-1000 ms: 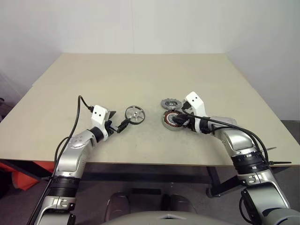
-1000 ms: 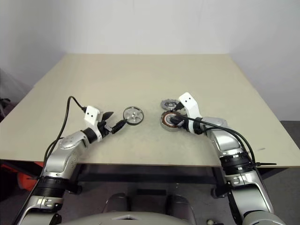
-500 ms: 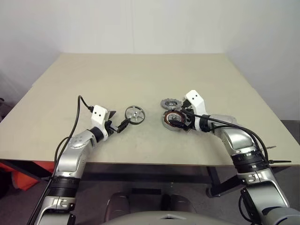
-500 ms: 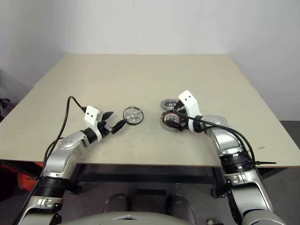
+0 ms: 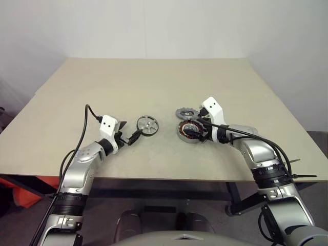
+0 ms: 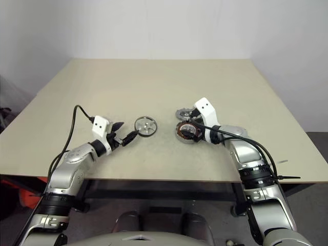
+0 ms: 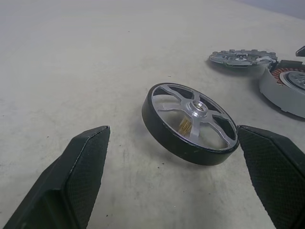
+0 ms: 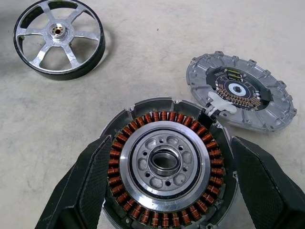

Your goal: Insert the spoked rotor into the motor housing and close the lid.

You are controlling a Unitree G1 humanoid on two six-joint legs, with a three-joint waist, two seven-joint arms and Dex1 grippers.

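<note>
We have the spoked rotor (image 7: 190, 121) lying on the tabletop (image 5: 154, 82), slightly tipped on one edge, just ahead of our left claw (image 5: 134, 136). That claw stands wide, with one finger to each side of the wheel and touching nothing. The wheel looks like stiff, shiny metal with a dark band around its rim, so we judge it rigid, fairly light for its size and likely slick on the bright faces. We would take it across the outer rim, where the dark band should give the pads some bite, and keep clear of the spokes and hub, since the hub must drop into the housing.

The motor housing (image 8: 167, 167) sits near the middle of the tabletop, well apart from the wheel, with its ring of copper windings facing up around a central bearing. Our right claw (image 6: 190, 134) is spread wide around it, fingers (image 8: 86, 186) flanking the cup's wall; we cannot tell whether the pads touch. The housing looks heavy and solid, but the copper is delicate, so any hold belongs on the outer wall only.

The lid (image 8: 240, 93) lies flat just beside the housing, joined to it by a small white tab. It looks thin, stiff and toothed at the edge, best pinched across that edge.
</note>
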